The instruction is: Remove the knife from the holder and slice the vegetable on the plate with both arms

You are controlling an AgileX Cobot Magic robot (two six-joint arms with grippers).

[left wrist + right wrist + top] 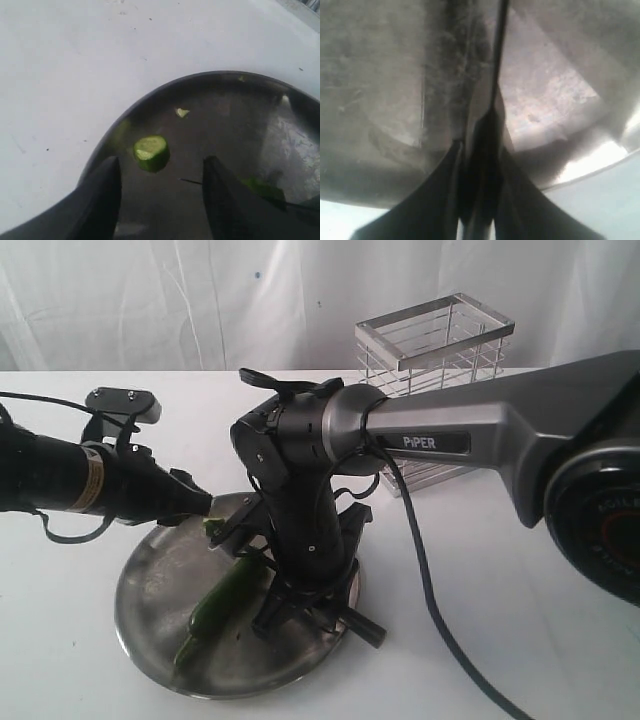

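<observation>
The plate [150, 590] lies at the table's front with the vegetable, a green chili [218, 602], lying on it. A cut slice [151, 152] rests near the plate's rim [150, 97], just past my left gripper [161, 165]. That gripper is open with nothing between its fingers [107, 192]. It hovers low over the plate's far-left edge [215, 508]. My right gripper [482, 142] is shut on the knife's black handle. The knife blade [497, 60] runs edge-on over the plate. In the exterior view this gripper [295, 605] points down beside the chili and hides the blade.
The chrome wire holder [430, 350] stands behind the plate at the back right. The right arm's grey PIPER link [470, 440] spans from the right edge to the plate, with a cable [430, 590] hanging down. A small chili scrap [182, 112] lies on the plate.
</observation>
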